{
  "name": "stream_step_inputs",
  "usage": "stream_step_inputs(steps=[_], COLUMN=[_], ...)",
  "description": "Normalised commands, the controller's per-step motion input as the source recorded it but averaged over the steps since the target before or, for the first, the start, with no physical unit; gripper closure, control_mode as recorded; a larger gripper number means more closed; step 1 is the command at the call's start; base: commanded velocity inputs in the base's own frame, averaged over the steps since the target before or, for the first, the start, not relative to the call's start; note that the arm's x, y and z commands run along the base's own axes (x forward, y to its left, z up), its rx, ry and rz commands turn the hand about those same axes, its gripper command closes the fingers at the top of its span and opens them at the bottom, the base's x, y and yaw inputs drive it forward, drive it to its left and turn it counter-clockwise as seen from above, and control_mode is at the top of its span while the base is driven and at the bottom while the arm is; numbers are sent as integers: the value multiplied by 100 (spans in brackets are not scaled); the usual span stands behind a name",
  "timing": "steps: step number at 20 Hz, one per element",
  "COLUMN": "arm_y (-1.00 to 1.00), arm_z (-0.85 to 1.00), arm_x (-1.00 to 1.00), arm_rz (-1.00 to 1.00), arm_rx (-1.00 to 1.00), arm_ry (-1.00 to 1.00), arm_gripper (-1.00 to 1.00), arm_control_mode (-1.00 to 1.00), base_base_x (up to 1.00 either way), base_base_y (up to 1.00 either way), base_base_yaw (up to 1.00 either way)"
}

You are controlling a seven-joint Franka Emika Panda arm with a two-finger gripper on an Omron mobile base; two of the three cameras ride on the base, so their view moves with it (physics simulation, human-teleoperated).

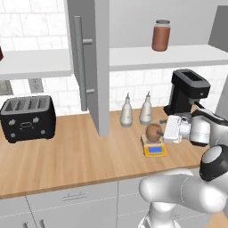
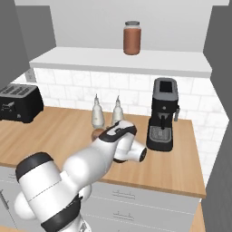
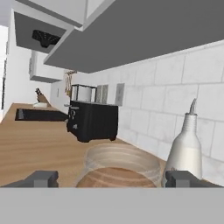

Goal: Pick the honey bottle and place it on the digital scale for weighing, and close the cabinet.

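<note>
Tan-brown and egg-shaped, the honey bottle (image 1: 153,132) sits on the grey plate of the digital scale (image 1: 154,148), near the front edge of the wooden counter (image 1: 75,153). The gripper (image 1: 165,129) is level with it on the coffee-machine side, and in the hand view its 2 dark fingertips (image 3: 42,178) stand wide apart on either side of the bottle (image 3: 118,168), so the jaws are spread and nothing is clamped. The bottle looks small, rigid and smooth; I would judge it light but slippery, and its rounded belly gives little flat surface, so any hold is best taken across the widest part of the body, squarely from the side. It is about as wide as the plate beneath it, so a nudge could roll or tip it off. Just behind the scale stand 2 whitish pointed-top bottles (image 1: 127,112), close enough to be knocked when the hand draws back, and the black coffee machine (image 1: 186,91) stands near the arm's side. A black toaster (image 1: 28,117) sits well apart along the counter. The cabinet's door (image 1: 91,62) with its long bar handle hangs open above the counter, with a reddish-brown jar (image 1: 160,35) on the pale shelf (image 1: 169,55), so closing looks not yet done.
</note>
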Motion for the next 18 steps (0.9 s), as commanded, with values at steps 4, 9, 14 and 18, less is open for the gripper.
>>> stream_step_inputs(steps=[4,9,14,18], arm_y=[-17,-44,-64,-71], arm_z=[6,35,41,66], arm_x=[-35,-83,-83,-57], arm_rz=[0,-3,-7,-3], arm_rx=[0,9,23,30], arm_ry=[-3,-29,-48,-63], arm_gripper=[-100,-100,-100,-100], arm_control_mode=[-100,-100,-100,-100], base_base_x=[0,0,0,0], base_base_y=[0,0,0,0], base_base_yaw=[0,0,0,0])
